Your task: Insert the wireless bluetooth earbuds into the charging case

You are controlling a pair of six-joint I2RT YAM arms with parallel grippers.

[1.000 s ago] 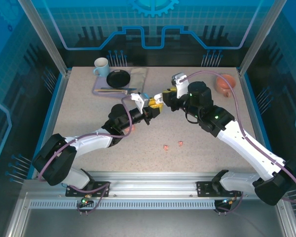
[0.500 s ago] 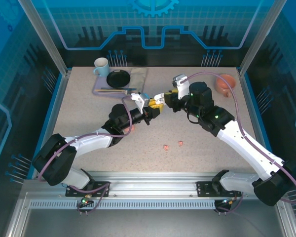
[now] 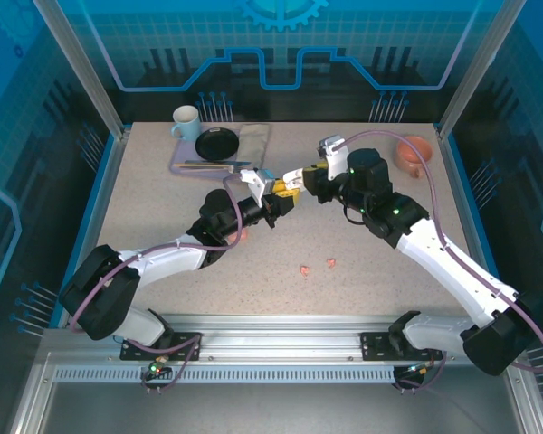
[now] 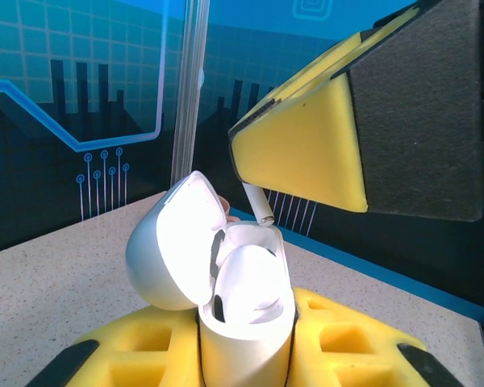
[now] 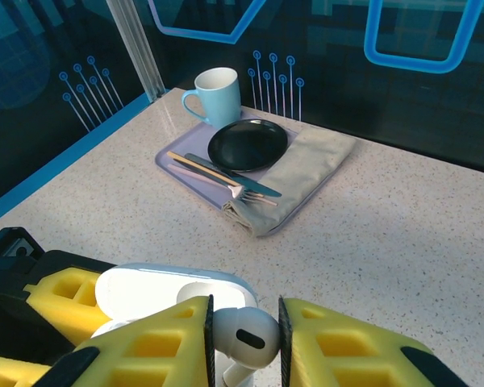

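A small white earbud (image 5: 244,336) hangs stem down just over the white charging case (image 4: 246,314), which stands up with its lid (image 4: 171,242) flipped open, while a pink earbud (image 3: 305,269) and a second pink earbud (image 3: 331,263) lie near each other on the table (image 3: 163,208).

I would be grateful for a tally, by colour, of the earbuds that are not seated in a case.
Pink earbuds, loose on the table: 2
White earbud, held in the right gripper: 1
Total: 3
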